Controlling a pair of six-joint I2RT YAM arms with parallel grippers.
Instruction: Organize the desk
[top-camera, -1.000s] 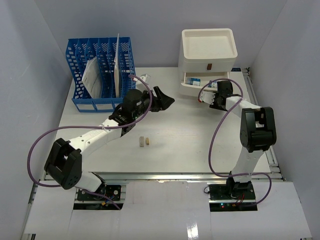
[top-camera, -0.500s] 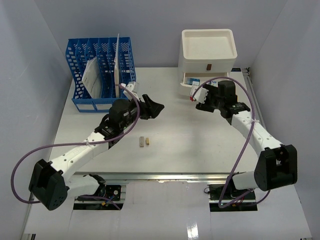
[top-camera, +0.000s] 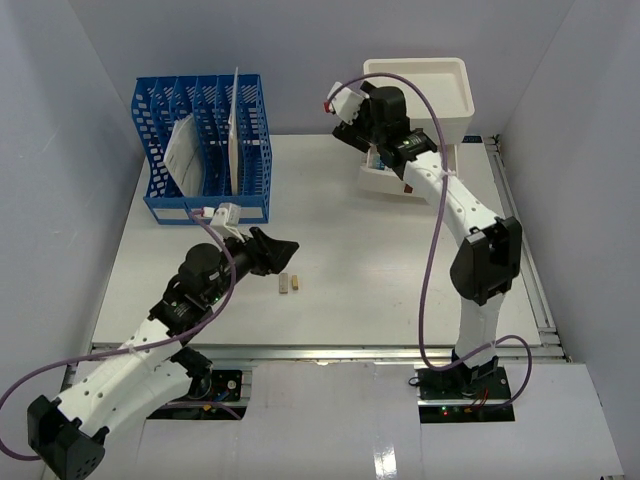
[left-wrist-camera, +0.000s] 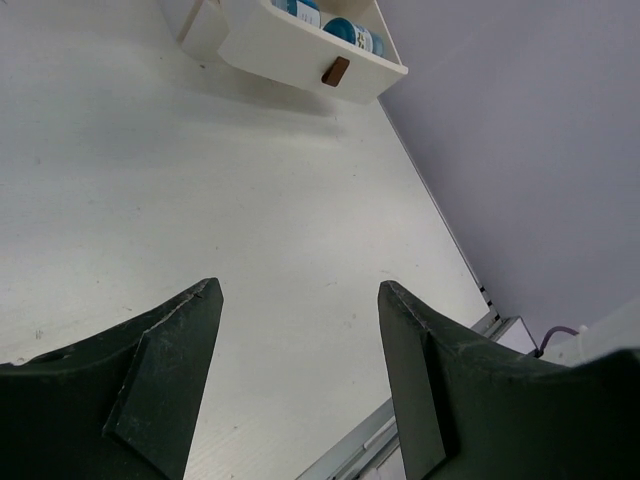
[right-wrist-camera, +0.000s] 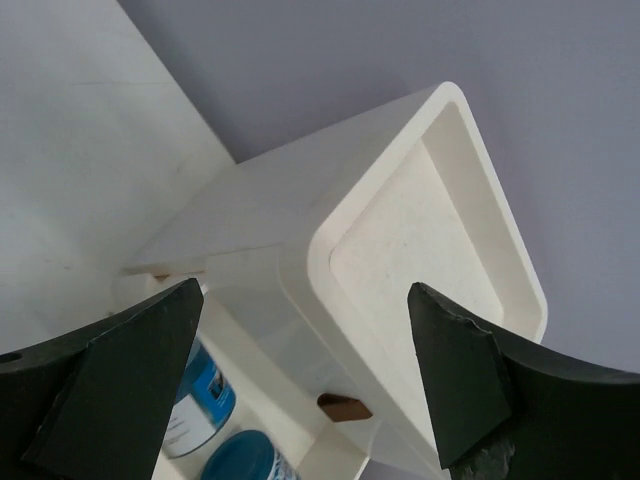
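Observation:
The desk is a large white tabletop. Two small tan blocks lie side by side on it, left of centre. My left gripper hovers just behind and left of them, open and holding nothing; in the left wrist view its fingers spread over bare desk. My right gripper is raised at the front left of the white drawer box, open and empty. In the right wrist view it frames the box's top tray and the open drawer.
A blue file rack holding papers stands at the back left. The lower drawer of the box is pulled out, with blue-lidded jars inside. A metal rail runs along the near edge. Grey walls close in on the sides.
My right gripper has opened, lifted away from the open drawer and swung up and left beside the box. My left arm has drawn back toward the near left.

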